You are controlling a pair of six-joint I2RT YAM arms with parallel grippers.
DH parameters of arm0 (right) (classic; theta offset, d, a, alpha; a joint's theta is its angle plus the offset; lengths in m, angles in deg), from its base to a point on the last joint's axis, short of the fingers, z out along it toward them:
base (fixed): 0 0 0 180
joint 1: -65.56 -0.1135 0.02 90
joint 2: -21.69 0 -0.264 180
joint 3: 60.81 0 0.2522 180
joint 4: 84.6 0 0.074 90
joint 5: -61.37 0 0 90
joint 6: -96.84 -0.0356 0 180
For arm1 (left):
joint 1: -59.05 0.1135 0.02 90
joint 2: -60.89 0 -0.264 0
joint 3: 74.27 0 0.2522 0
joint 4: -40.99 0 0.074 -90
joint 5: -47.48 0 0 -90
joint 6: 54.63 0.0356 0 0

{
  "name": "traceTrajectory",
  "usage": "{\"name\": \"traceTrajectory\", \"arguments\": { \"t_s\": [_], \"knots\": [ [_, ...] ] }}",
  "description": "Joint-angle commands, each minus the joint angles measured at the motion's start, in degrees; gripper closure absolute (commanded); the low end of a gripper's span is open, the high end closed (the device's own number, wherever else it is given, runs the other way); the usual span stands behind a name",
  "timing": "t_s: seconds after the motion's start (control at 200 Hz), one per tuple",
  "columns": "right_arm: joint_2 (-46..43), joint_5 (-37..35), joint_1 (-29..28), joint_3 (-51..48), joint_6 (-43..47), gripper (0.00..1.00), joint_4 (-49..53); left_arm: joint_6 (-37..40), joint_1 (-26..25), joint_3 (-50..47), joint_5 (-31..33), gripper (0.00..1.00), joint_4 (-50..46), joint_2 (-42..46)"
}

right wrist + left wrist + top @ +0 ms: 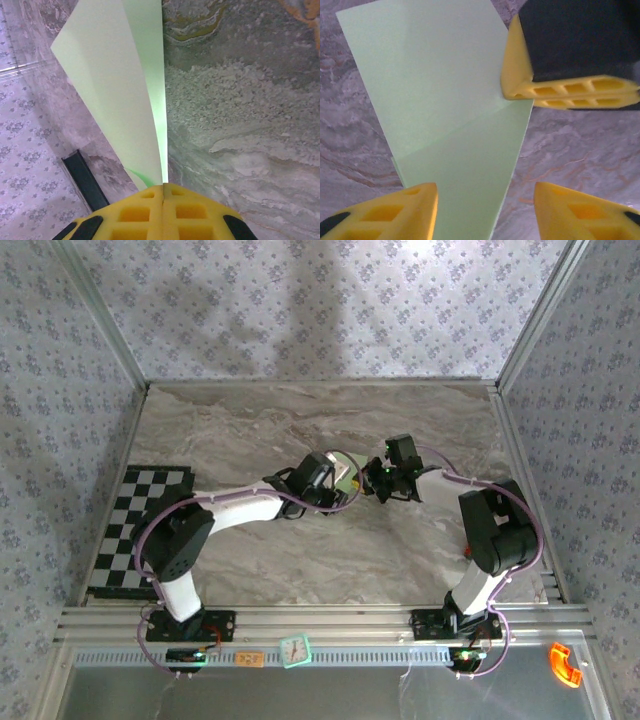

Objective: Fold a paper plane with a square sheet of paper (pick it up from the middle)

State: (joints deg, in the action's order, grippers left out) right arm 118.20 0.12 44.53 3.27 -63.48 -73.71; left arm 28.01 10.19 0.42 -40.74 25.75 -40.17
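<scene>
paper (445, 115) btm cropped, mostly hidden in top cam

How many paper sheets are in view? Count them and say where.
1. The pale green sheet is pinched by the shut right gripper and reaches into the open left gripper.

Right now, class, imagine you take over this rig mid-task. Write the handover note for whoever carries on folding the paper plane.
Grippers: the left gripper has its jaws open on either side of the sheet's near end, not clamped. The right gripper has its jaws shut on an edge of the square sheet of paper.
Where: the sheet is mid-table, between the two arms, over the marble table.
Done: the sheet is gripped, and a diagonal fold line runs across it.
Left: the remaining folds, as there is no pointed dart shape yet.
</scene>
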Motion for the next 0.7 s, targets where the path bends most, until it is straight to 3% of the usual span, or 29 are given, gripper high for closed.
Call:
{"name": "traceTrajectory", "arguments": {
  "t_s": [0.0,0.42,0.694],
  "knots": [
    [-1.09,1.79,-0.06,1.89,-1.78,1.00,3.23,5.61,-0.90,-1.58,3.60,0.49,2.34,-1.57],
    [-1.09,2.00,-0.43,3.39,-1.60,1.00,7.84,7.21,-2.11,-2.89,7.52,0.58,4.33,-3.53],
    [-1.03,2.71,-0.33,3.73,-1.74,1.00,8.24,8.18,-2.47,-3.28,8.35,0.69,4.55,-4.04]
  ]
}}
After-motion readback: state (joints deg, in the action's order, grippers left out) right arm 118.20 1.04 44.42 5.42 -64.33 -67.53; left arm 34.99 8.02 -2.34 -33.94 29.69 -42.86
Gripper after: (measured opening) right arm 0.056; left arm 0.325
